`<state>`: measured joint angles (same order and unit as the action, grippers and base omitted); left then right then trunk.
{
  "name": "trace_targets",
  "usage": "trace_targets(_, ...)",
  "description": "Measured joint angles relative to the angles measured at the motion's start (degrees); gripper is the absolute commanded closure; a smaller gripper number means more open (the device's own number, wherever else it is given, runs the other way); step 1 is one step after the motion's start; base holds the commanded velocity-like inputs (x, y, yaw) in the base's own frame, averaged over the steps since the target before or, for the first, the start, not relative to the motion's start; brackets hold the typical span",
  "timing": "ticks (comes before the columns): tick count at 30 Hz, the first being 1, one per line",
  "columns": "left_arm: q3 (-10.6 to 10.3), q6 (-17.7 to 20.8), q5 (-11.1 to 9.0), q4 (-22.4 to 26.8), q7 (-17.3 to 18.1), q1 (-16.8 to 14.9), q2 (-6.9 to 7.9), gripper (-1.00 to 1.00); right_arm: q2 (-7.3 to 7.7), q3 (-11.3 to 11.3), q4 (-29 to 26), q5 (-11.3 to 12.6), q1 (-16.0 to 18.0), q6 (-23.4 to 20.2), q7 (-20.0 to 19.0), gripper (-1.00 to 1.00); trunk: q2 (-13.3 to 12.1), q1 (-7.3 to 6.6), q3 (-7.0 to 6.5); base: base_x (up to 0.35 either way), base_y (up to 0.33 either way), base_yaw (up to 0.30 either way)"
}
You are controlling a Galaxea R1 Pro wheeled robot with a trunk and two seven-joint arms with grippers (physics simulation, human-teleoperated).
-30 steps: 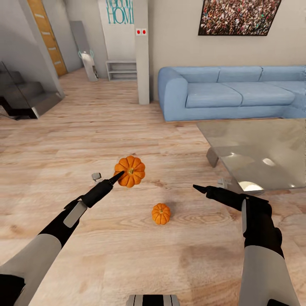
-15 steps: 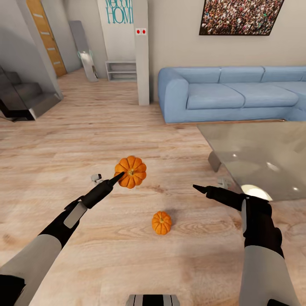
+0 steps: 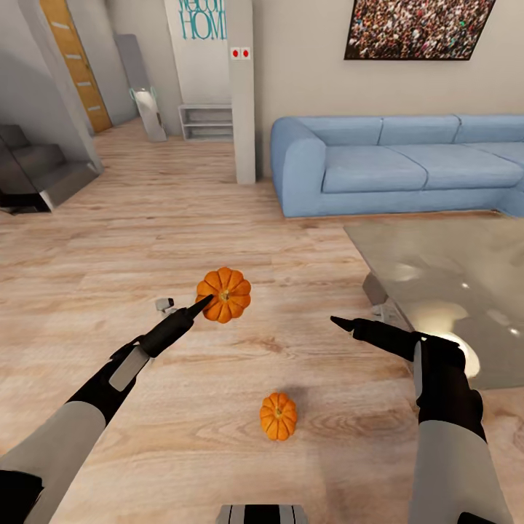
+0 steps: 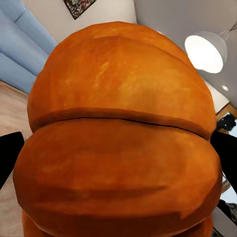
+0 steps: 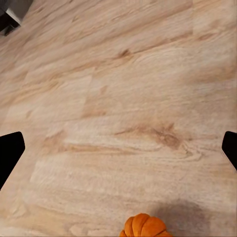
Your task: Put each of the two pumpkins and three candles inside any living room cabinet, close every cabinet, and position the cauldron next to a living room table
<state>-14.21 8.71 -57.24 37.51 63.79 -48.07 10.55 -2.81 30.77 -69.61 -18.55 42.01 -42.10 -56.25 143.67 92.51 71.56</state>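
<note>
**One pumpkin in hand, one on the floor: take the second before you drive off**

Your left gripper (image 3: 202,300) is clenched on the held pumpkin (image 3: 224,294), which rides in the air ahead of you; in the left wrist view its ribbed skin (image 4: 121,143) sits between the two dark finger tips at the frame's edges, so the grasp looks centred and deep; leave that hand alone and keep the arm steady.

The floor pumpkin (image 3: 278,415) lies on the wooden floor (image 3: 145,218) close in front of the base, between your two arms and nearer the right one; the right wrist camera catches only its top (image 5: 144,226) at the edge of the frame, with bare planks under the fingers; so the right gripper (image 3: 340,322) hangs released and empty, above and beyond the fruit.

To do this well, draw the right arm back toward you and lower it until the pumpkin sits midway between the finger tips in the wrist view; come down from above, straddle the widest part of the ribs, and only then close; a round body will likely roll if one finger touches first.

The glass table (image 3: 444,284) stands just to your right, its corner leg near the right forearm; mind that elbow as you reach.

The small grey thing just beside the left gripper is part of your own wrist; the sofa (image 3: 393,164) stands beyond the table.
</note>
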Motion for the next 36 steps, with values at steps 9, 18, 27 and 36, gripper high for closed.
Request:
trace_targets(9,0.12,-0.18,-0.29,-0.44,2.29,0.38,0.0,1.0,0.0,0.05,0.08,0.08,0.0,0.0,0.0,-1.0,0.0,0.0,0.0,0.094,0.0,0.0)
trace_targets(18,0.13,-0.2,-4.84,0.11,7.42,0.94,-0.13,1.0,0.0,0.08,0.17,0.08,0.0,0.0,0.0,-1.0,0.0,0.0,0.0,0.0,0.0,0.0)
trace_targets(27,0.29,0.23,-4.98,0.26,8.78,0.96,-1.04,1.0,0.0,0.01,0.26,0.01,0.0,0.0,0.0,-1.0,0.0,0.0,0.0,0.0,0.0,0.0)
trace_targets(36,-0.24,0.24,-4.19,-0.46,8.96,0.96,1.98,1.0,-0.12,-0.09,1.97,-0.39,0.0,0.15,0.0,-1.0,0.0,0.0,0.0,0.0,0.0,0.0)
